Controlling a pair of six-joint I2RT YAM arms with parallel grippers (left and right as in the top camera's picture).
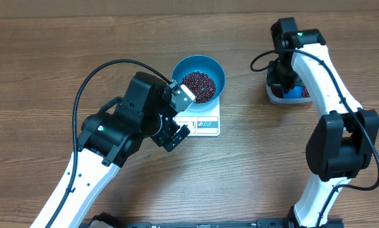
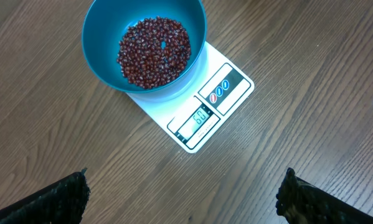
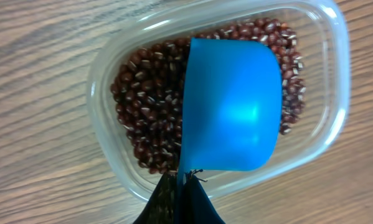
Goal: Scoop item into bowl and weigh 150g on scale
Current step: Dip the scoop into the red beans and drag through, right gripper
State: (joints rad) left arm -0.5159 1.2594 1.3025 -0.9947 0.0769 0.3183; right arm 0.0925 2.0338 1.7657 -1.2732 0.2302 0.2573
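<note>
Blue plastic bowl (image 2: 99, 53), round and deep, stands upright on the rear of the scale (image 2: 233, 93), overhanging its back edges; a loose heap of small red-brown beans (image 2: 154, 51) covers its bottom; the flat white scale lies on the wooden table, its lit display and buttons uncovered; more beans lie in a clear tub (image 3: 111, 59).

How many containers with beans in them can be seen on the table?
2. The blue bowl stands on the white scale near the middle of the table; the clear tub sits at the right side, under the blue scoop held by the right gripper. None seems hidden.
</note>
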